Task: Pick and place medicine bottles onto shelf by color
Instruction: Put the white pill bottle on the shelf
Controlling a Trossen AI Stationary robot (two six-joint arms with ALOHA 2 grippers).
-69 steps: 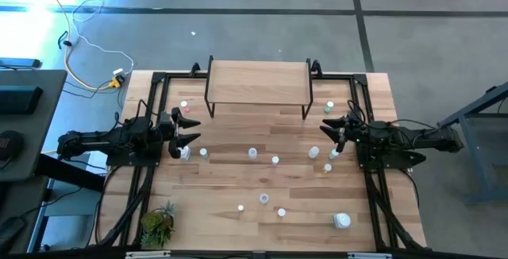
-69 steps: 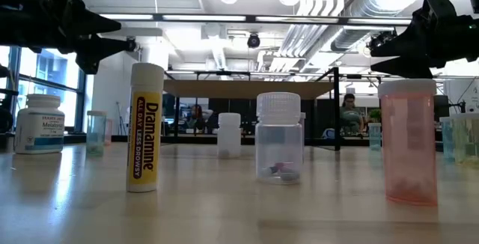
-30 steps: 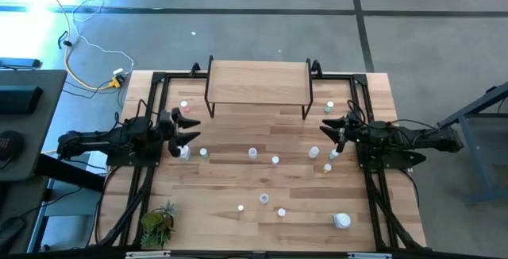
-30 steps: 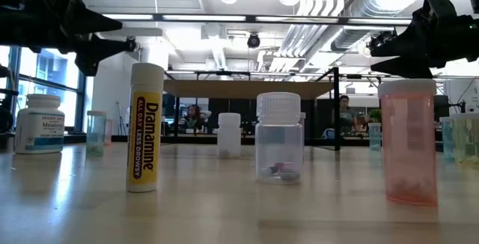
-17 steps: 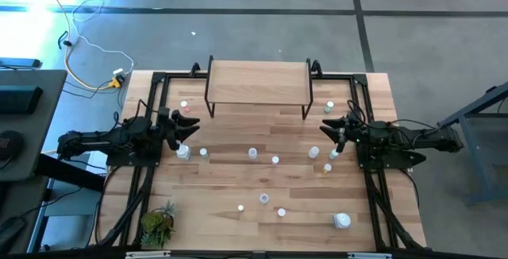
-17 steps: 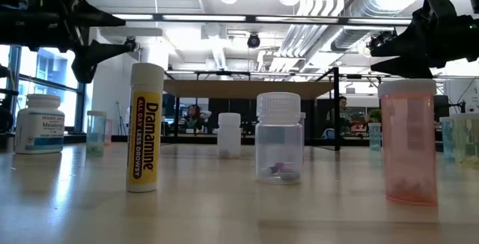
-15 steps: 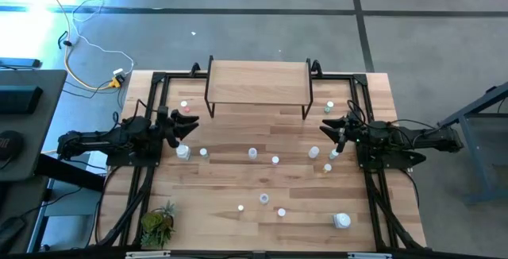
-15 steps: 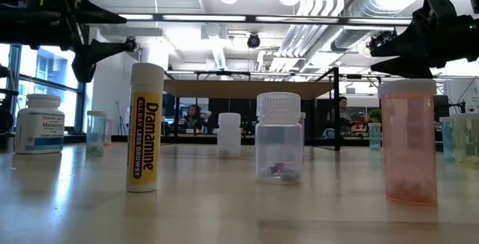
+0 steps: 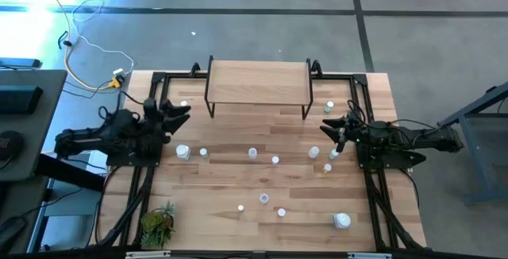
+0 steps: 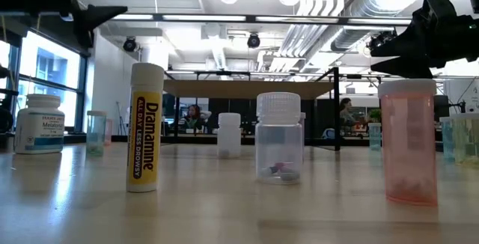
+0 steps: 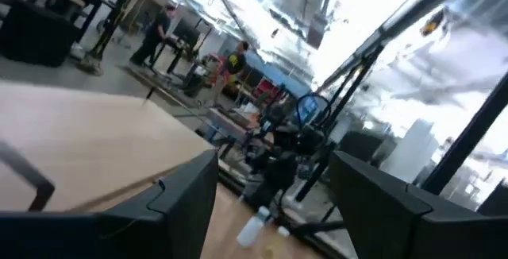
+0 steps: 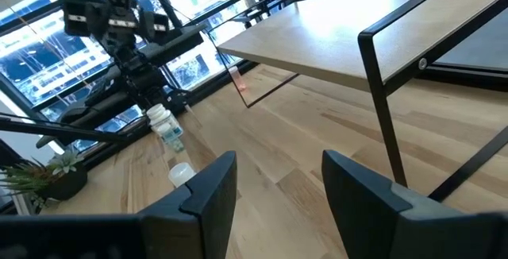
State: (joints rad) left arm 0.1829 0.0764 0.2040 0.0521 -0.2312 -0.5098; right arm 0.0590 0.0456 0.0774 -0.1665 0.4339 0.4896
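The wooden bench (image 9: 262, 175) carried everything, and the shelf (image 9: 258, 83) stood at its far edge, midway across, its light top board bare on thin black legs. The left arm lay along the bench's left side with its left gripper (image 9: 176, 113) raised and turned toward the shelf's left legs, close to them; its jaws stood well apart and held nothing. The right arm lay along the right side, with the right gripper (image 9: 332, 129) hovering in front of the shelf's right legs, jaws likewise spread and empty. A small green potted plant (image 9: 158, 223) sat far from the shelf, at the near left corner of the bench. Diagonally opposite the shelf's left end, near the front right corner, stood the large white bottle (image 9: 342, 221). The medicine bottles were scattered across the bench in front of the shelf, none on it: a white-capped bottle (image 9: 182, 152) in front of the left gripper, a small one (image 9: 203, 152) just beside it, and another small one (image 9: 184, 105) close to the shelf's left legs. Two more (image 9: 253, 153) (image 9: 275, 160) stood in front of the shelf's middle, and three (image 9: 240, 208) (image 9: 264, 199) (image 9: 281, 211) farther forward still. A white-capped bottle (image 9: 329, 106) stood just right of the shelf's right legs. From bench height, a yellow Dramamine tube (image 10: 146, 128), a clear bottle with a white cap (image 10: 278, 138) and a pink-tinted vial (image 10: 408, 141) stood upright in front of the shelf.
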